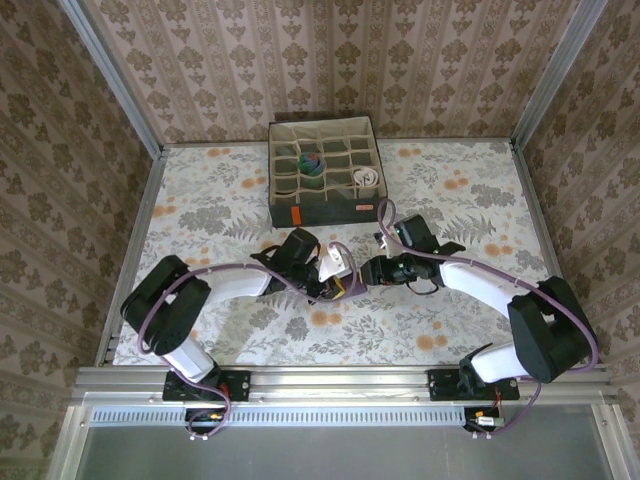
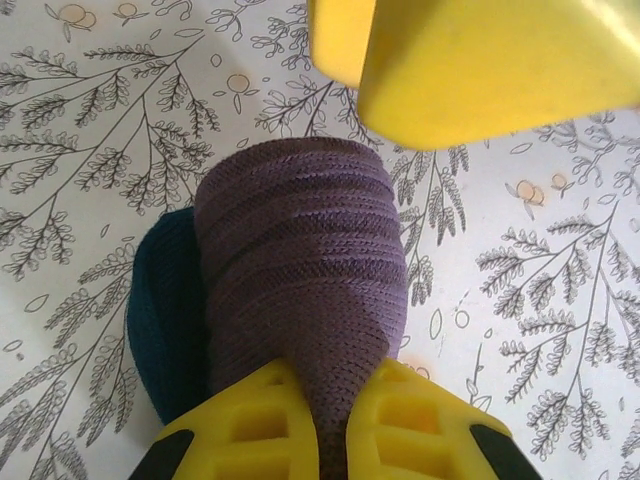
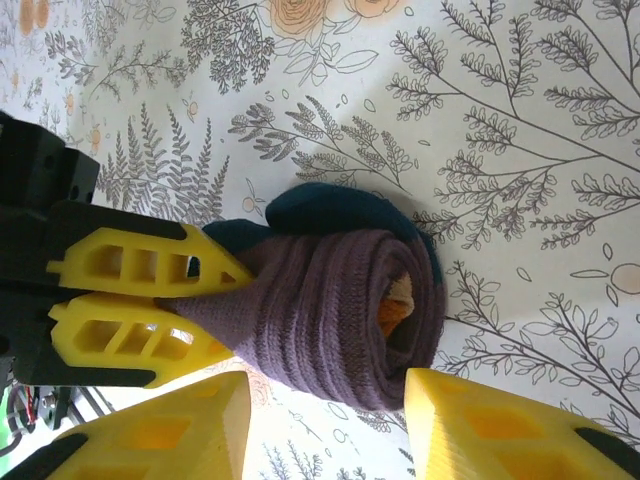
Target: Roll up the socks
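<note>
We see the left gripper [image 3: 232,308] clenched on the narrow end of the purple sock [image 2: 300,260]. The sock is a roll lying near the middle of the flowered table [image 1: 200,210], toward 6 o'clock from the grey box [image 1: 320,212]. In the left wrist view its blue toe [image 2: 165,330] bulges at 9 o'clock of the roll. The right gripper [image 3: 325,385] is released, its yellow fingers [image 3: 500,430] spread along the roll's length, just beside it. We cannot tell whether they touch. An orange patch [image 3: 395,312] peeks from the roll's end.

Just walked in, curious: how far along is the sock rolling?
A colourful roll and a white roll sit in the grey box. The purple sock is rolled up, pinched by the left fingers, right fingers open beside it. Left: letting go, perhaps boxing it.
</note>
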`<action>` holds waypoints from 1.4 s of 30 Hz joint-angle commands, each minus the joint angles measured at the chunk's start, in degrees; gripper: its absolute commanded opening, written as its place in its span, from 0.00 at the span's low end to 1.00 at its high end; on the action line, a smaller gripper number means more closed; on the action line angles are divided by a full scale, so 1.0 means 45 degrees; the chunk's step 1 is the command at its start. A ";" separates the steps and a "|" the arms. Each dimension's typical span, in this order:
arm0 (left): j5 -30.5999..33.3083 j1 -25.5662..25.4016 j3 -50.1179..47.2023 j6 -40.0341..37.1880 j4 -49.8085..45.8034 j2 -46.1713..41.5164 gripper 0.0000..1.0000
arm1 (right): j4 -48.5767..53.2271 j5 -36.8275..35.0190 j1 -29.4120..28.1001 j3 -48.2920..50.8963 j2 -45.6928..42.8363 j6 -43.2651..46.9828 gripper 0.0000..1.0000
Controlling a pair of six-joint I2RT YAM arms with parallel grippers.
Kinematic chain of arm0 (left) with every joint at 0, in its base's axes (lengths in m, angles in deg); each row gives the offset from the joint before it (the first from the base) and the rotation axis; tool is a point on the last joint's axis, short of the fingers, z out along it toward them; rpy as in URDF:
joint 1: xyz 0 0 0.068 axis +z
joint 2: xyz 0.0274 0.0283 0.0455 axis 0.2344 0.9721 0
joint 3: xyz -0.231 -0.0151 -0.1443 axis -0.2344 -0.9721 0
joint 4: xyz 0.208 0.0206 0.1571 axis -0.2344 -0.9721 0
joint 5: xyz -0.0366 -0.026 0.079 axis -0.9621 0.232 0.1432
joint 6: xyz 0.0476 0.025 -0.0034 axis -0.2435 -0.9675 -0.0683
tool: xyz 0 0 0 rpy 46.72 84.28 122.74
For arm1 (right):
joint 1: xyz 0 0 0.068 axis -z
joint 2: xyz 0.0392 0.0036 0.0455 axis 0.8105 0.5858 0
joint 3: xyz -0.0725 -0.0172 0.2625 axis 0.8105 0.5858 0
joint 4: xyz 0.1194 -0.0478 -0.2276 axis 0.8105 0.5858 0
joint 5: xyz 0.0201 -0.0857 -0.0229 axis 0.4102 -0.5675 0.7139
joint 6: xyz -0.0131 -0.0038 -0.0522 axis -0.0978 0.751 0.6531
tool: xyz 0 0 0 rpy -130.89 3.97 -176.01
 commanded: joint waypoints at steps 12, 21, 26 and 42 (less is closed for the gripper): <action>-0.1365 0.0450 0.0009 0.0900 -0.1181 0.1187 0.02 | 0.0462 -0.0115 -0.0766 -0.1183 0.3044 -0.0141 0.32; 0.2285 -0.0125 -0.1921 -0.0459 0.0860 -0.2118 0.31 | 0.1445 -0.0450 -0.0765 -0.1623 0.3889 -0.0788 0.08; 0.4709 -0.1072 -0.3410 -0.2009 0.2679 -0.4336 0.45 | 0.1832 -0.0311 -0.0765 -0.1850 0.4019 -0.0796 0.06; 0.8726 -0.3464 -0.3299 -0.6098 0.3650 -0.3172 0.59 | 0.2882 0.0092 -0.0765 -0.2581 0.4316 -0.0522 0.05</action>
